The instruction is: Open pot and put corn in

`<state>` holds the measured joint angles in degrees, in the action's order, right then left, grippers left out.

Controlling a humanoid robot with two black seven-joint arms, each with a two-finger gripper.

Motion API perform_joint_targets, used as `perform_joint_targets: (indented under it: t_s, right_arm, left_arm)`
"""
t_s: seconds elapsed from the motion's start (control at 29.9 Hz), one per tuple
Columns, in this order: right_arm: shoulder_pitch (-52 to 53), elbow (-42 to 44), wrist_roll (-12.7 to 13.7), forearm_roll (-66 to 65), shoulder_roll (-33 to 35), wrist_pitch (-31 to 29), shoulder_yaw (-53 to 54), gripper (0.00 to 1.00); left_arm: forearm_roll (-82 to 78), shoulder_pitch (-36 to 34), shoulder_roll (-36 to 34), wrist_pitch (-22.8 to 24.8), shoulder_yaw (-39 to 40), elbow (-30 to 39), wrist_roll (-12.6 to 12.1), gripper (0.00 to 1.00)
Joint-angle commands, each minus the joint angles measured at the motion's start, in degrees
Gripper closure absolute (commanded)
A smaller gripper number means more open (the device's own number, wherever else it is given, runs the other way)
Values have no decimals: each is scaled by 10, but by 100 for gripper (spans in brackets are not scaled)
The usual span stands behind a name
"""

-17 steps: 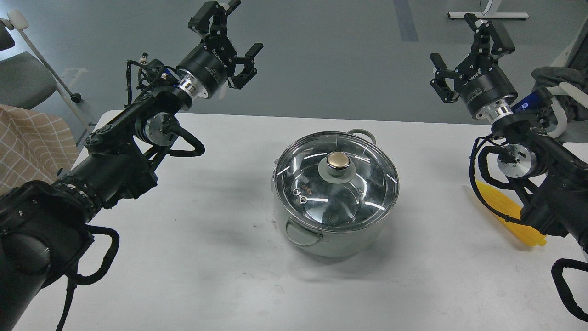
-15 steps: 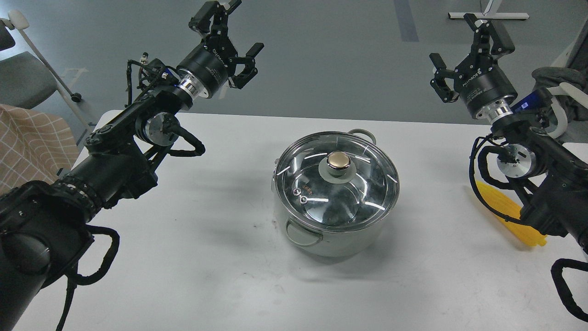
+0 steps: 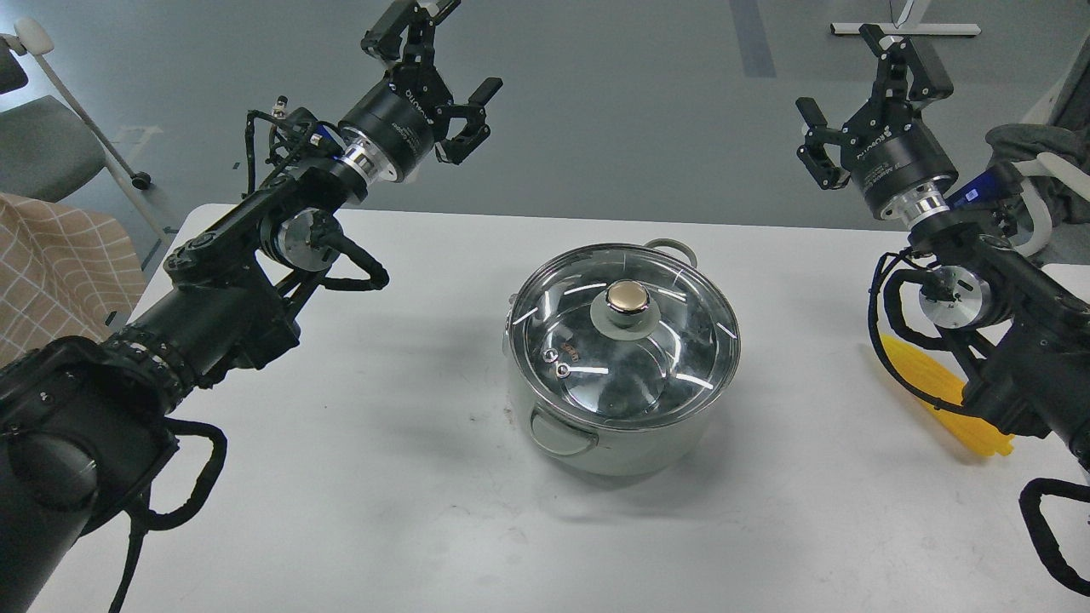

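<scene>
The stainless-steel pot [image 3: 626, 443] stands in the middle of the white table [image 3: 383, 511], with its glass lid [image 3: 664, 375] and gold knob [image 3: 628, 297] on top. The yellow corn [image 3: 941, 393] lies on the table at the right, partly hidden behind my right arm. My left gripper [image 3: 443, 55] is open and empty, raised high at the back left, far from the pot. My right gripper [image 3: 864, 85] is open and empty, raised at the back right, above and behind the corn.
A chair [image 3: 43, 140] and a checked cloth [image 3: 60, 268] stand beyond the table's left edge. A grey bundle and white frame [image 3: 1035, 153] sit off the table's right edge. Grey floor lies beyond the far edge.
</scene>
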<state>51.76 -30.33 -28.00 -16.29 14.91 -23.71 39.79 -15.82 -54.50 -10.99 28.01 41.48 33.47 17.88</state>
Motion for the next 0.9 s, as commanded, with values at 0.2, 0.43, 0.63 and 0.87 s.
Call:
perform_joint_targets:
  t_s: [0.2, 0.43, 0.63, 0.87]
  right_arm:
    - [-2, -5, 0, 5, 6, 0, 9, 0]
    - [-2, -14, 0, 5, 13, 0, 10, 0]
    - [-2, -25, 0, 5, 14, 2, 10, 0]
    - [-2, -29, 0, 6, 16, 5, 10, 0]
  left_arm:
    - [2, 5, 4, 0, 14, 10, 1, 2]
    - [4, 5, 4, 0, 18, 12, 1, 2]
    - [6, 6, 7, 0, 19, 12, 2, 2]
    - [8, 7, 7, 0, 19, 12, 4, 2]
